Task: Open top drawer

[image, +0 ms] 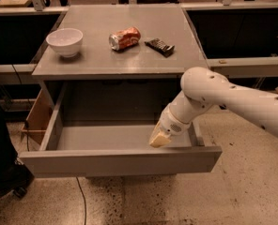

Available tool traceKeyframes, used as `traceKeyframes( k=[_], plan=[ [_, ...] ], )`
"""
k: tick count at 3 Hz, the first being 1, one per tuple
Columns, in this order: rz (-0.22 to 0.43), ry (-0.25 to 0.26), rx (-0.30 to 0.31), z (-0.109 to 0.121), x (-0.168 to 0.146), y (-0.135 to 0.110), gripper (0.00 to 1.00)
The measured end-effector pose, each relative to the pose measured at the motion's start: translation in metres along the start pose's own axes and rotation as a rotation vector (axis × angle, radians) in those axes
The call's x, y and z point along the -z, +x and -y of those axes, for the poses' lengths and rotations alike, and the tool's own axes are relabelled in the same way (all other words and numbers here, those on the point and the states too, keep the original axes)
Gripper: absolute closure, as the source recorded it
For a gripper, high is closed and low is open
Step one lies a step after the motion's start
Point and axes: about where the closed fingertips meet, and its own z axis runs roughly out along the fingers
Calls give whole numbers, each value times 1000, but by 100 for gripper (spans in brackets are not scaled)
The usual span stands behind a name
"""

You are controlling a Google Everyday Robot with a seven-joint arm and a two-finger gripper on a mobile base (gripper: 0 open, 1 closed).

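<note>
- One relation decides the coming move: the tool [158,138] sits inside the top drawer [106,137], just behind its front panel [120,161] and right of the middle.
- The top drawer stands far out from under the surface [101,62]. Its long axis runs left to right, and it slides toward the camera. Whether the opening is done or still under way I cannot tell.
- Whether the tool is open or closed I cannot tell. Its pale tip points down toward the drawer floor, and nothing shows in its hold.
- The arm [233,95] comes in from the right, above the drawer's right wall.
- On the surface are a white bowl [65,41], a red can [125,38] on its side and a dark bar [159,46], all well apart from the tool.
- Any further pull goes toward the camera. The wooden board [38,118] at the left and the cable [80,196] on the floor do not seem to block it.
</note>
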Motion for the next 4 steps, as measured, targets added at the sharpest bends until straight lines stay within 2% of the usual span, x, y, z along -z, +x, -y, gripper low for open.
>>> traceKeyframes(
  k=[1, 2, 3, 4],
  plan=[
    [6, -31, -30, -30, 7, 11, 100],
    [6, -31, -30, -29, 7, 11, 100],
    [18, -68, -48, -61, 19, 15, 100],
    [23, -88, -53, -72, 23, 15, 100]
  ],
)
